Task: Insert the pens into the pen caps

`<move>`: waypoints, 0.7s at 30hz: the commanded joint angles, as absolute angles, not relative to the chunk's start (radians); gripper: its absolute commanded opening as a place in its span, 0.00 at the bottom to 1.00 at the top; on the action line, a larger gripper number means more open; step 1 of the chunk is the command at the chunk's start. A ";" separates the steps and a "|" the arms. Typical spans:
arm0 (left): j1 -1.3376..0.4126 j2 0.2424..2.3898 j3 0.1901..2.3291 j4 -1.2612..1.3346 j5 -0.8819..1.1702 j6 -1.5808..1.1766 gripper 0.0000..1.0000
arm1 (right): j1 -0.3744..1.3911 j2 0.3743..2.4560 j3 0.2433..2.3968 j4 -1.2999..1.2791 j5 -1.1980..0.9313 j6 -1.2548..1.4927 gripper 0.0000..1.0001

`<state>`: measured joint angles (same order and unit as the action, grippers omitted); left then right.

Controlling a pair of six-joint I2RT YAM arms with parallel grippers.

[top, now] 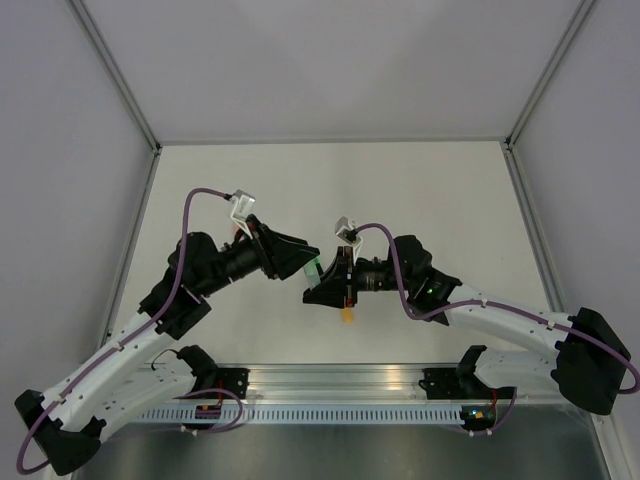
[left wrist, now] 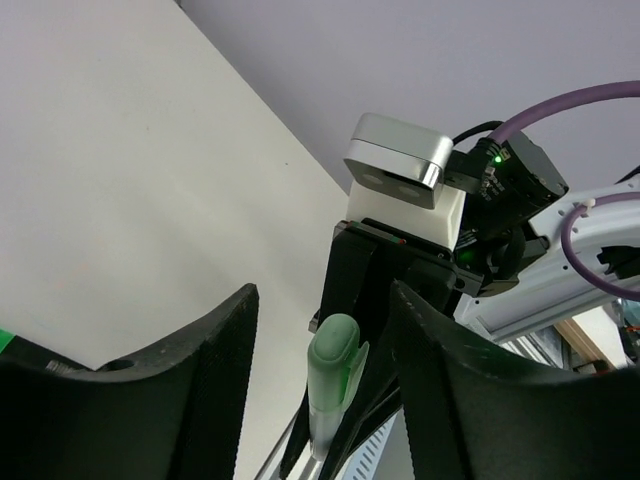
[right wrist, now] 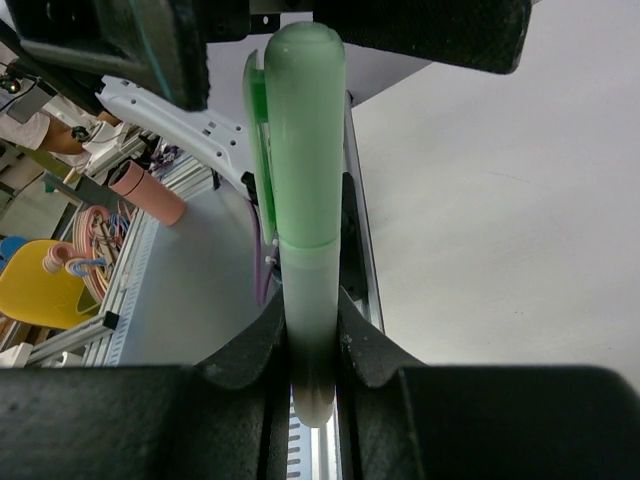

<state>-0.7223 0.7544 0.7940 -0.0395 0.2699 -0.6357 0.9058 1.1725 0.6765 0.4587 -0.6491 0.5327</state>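
My right gripper (right wrist: 312, 335) is shut on the barrel of a pen (right wrist: 310, 290), pale grey-green and dark at the gripped end. A bright green cap (right wrist: 300, 130) sits on the pen's far end. In the left wrist view the same cap (left wrist: 335, 365) stands between the fingers of my left gripper (left wrist: 325, 395); its jaws are open with a gap on both sides. In the top view the two grippers meet above the middle of the table, left (top: 303, 262) and right (top: 318, 288), with the green cap (top: 313, 268) between them. A small orange-yellow piece (top: 347, 315) shows just below the right gripper.
The white table (top: 400, 190) is walled at the back and sides. An aluminium rail (top: 340, 385) runs along its near edge by the arm bases. A pink cylinder (right wrist: 148, 192) shows beyond the rail in the right wrist view.
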 commanded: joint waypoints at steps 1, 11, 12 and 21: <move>-0.724 0.755 0.770 0.066 0.345 -0.634 0.59 | 0.907 1.151 0.672 0.543 -0.702 0.555 0.00; -0.724 0.756 0.566 0.353 0.569 -0.756 0.02 | 0.905 1.172 0.750 0.487 -0.683 0.539 0.00; -0.726 0.750 0.545 0.359 0.569 -0.773 0.02 | 0.899 1.166 0.755 0.485 -0.667 0.537 0.00; -0.724 0.709 0.471 0.337 0.580 -0.781 0.02 | 0.808 1.101 0.877 0.437 -0.650 0.551 0.00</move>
<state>-0.7067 0.7067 0.5285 0.4232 0.4347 -0.7654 0.8803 1.1622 0.7341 0.2939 -0.7578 0.5236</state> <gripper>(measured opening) 0.194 0.235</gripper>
